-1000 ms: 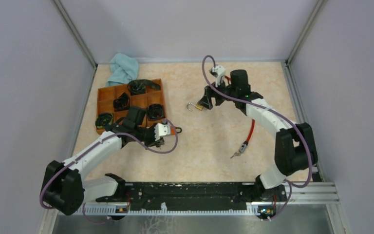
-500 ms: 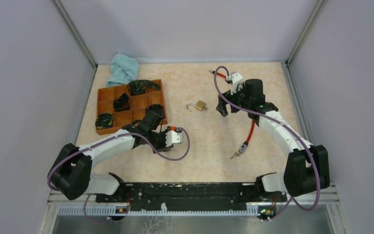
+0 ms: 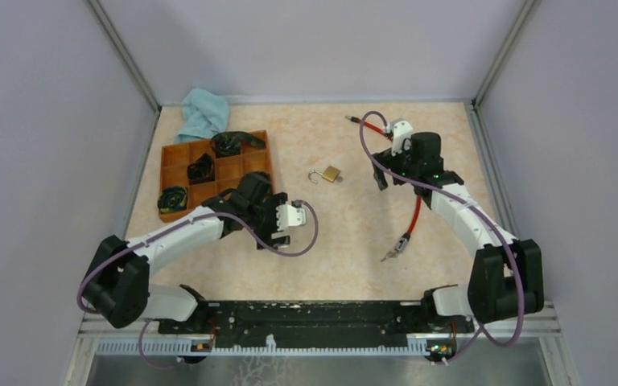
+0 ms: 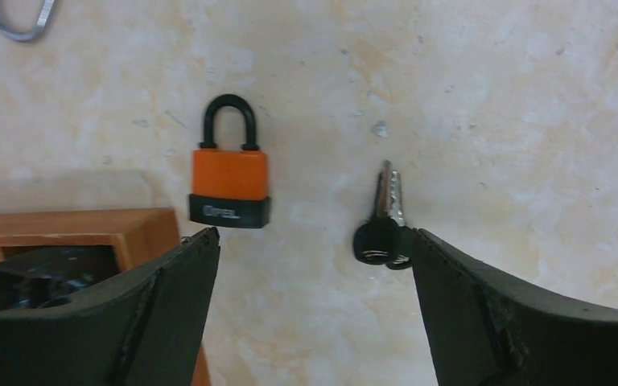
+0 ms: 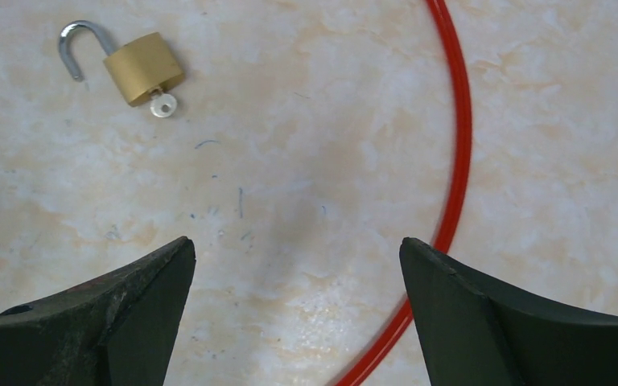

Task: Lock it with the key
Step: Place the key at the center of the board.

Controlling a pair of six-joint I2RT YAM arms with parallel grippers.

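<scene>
Left wrist: left gripper (image 4: pixel 314 241) is spread wide, holding nothing, over the table (image 4: pixel 491 96). Ahead of the fingers lies the orange padlock (image 4: pixel 231 173), flat, black shackle seated shut. 2 black-headed keys (image 4: pixel 385 229) lie just to its right, not touching it, blades pointing away from the camera. A corner of the wooden tray (image 4: pixel 72 229) is beside the left finger, just under the padlock.

Right wrist: right gripper (image 5: pixel 296 245) is also fully open and empty. The brass padlock (image 5: pixel 133 64) is upper left of view, shackle swung open, with a small silver key (image 5: pixel 162 104) in its base. The red cable (image 5: pixel 459 161) curves past the right finger.

Top external: brass padlock sits mid-table between the 2 grippers, touching neither. Tray is at table left, blue cloth (image 3: pixel 203 112) behind it.
</scene>
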